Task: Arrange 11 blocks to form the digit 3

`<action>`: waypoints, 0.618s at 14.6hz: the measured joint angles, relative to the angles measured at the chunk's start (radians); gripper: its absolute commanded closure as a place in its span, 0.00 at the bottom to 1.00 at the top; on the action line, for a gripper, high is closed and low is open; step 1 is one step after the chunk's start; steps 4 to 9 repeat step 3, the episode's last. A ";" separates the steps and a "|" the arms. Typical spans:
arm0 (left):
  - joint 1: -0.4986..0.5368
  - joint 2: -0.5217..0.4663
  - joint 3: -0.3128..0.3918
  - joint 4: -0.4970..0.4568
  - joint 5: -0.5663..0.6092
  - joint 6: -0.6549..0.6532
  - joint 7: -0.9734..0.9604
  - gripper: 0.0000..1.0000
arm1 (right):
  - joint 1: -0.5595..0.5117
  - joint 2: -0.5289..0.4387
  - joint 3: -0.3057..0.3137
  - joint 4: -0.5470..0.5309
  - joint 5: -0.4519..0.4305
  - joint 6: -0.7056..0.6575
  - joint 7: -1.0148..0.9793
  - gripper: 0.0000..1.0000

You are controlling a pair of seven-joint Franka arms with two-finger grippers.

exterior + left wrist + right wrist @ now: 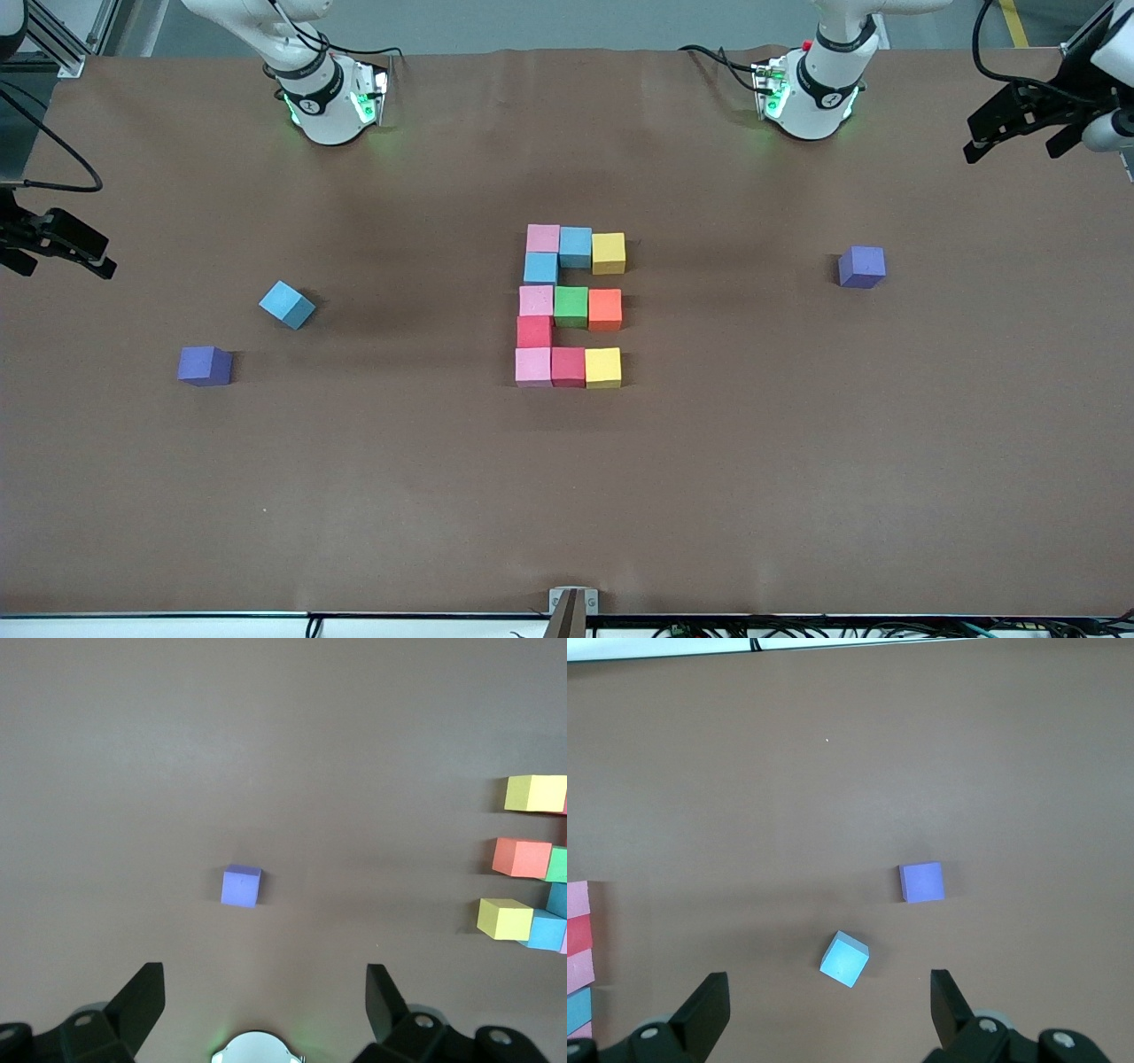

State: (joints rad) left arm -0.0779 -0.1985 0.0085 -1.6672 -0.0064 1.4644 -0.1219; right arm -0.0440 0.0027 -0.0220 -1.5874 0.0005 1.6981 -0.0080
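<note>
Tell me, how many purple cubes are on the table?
2. One purple cube sits alone toward the left arm's end of the table; the other purple cube sits toward the right arm's end, beside a loose light blue cube. None seems hidden.

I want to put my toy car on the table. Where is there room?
Lots of bare table lies between the block figure and the camera-side edge. There is also room between the figure and each purple cube. The middle is crowded, and a loose blue cube sits near one purple cube.
</note>
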 measured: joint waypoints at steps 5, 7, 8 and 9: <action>-0.002 0.020 0.001 0.019 0.000 0.000 0.016 0.00 | 0.000 0.000 0.000 0.000 0.000 0.000 0.000 0.00; -0.002 0.020 0.001 0.019 0.000 0.000 0.016 0.00 | 0.000 0.000 0.000 0.000 0.000 0.000 0.000 0.00; -0.002 0.020 0.001 0.019 0.000 0.000 0.016 0.00 | 0.000 0.000 0.000 0.000 0.000 0.000 0.000 0.00; -0.002 0.020 0.001 0.019 0.000 0.000 0.016 0.00 | 0.000 0.000 0.000 0.000 0.000 0.000 0.000 0.00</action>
